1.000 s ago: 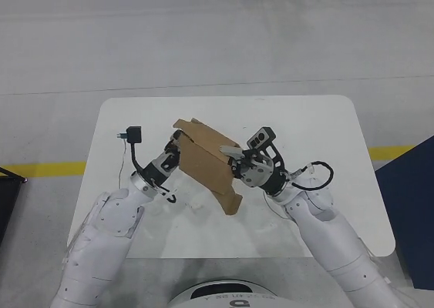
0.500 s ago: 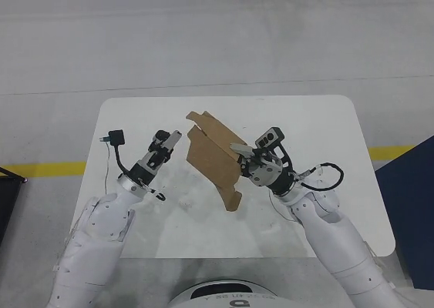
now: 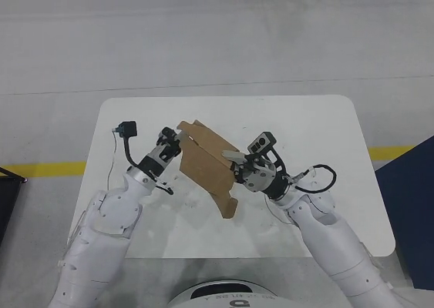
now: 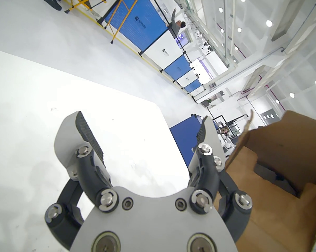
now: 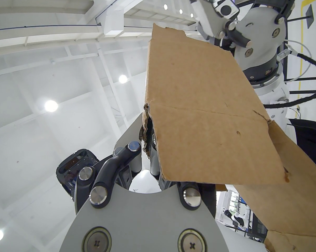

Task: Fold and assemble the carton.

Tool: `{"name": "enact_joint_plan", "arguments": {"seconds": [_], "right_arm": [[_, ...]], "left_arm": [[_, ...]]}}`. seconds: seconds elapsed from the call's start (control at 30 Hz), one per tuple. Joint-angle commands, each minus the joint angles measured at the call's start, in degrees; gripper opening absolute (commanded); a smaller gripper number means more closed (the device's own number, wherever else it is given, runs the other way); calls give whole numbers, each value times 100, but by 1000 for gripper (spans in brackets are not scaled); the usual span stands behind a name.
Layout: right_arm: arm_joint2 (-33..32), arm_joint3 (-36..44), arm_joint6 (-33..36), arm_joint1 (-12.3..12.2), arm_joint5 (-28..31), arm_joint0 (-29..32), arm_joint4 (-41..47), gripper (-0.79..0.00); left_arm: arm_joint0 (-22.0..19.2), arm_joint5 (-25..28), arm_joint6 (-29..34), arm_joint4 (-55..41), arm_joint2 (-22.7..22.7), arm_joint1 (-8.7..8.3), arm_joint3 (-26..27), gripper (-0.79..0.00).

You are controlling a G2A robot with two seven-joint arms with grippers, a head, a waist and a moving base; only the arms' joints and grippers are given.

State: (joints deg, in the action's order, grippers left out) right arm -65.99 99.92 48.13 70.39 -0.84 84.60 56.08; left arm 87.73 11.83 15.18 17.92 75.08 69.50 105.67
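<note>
White tabletop with the carton, part-folded, raised slantwise over its middle. At the carton's near right edge the right tool is clamped on the cardboard wall. At the carton's far left corner the left tool stands wide open, grasping nothing, one finger just beside a flap. Step, as judged: opening the body square; the next move likely calls for the left tool to close on that flap. Broad tabletop margins lie beyond the carton to the left and right.

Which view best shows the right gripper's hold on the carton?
Right wrist view: the right gripper is shut on the carton edge, close up. Top view shows the whole carton between the arms, grip small. Left wrist view has a carton corner beside the open left gripper.
</note>
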Motion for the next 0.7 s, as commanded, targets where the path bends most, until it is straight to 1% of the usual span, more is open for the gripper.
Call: {"name": "enact_joint_plan", "arguments": {"seconds": [0.0,0.1,0.3,0.47,0.67], "right_arm": [[30,1,15,2,-30,-2,-12,-785],[78,-26,-5,10,-54,-23,-24,-785],[134,-91,-43,28,-79,-92,13,-785],[167,-136,-48,38,-112,-146,26,-785],[101,-193,-77,39,-98,-182,67,-785]], "left_arm": [[42,188,109,-5,6,-12,97,0],[124,436,263,-10,63,-36,190,0],[182,721,443,11,144,-70,192,0],[161,737,477,47,220,-87,147,0],[165,651,332,-35,507,-111,39,0]]}}
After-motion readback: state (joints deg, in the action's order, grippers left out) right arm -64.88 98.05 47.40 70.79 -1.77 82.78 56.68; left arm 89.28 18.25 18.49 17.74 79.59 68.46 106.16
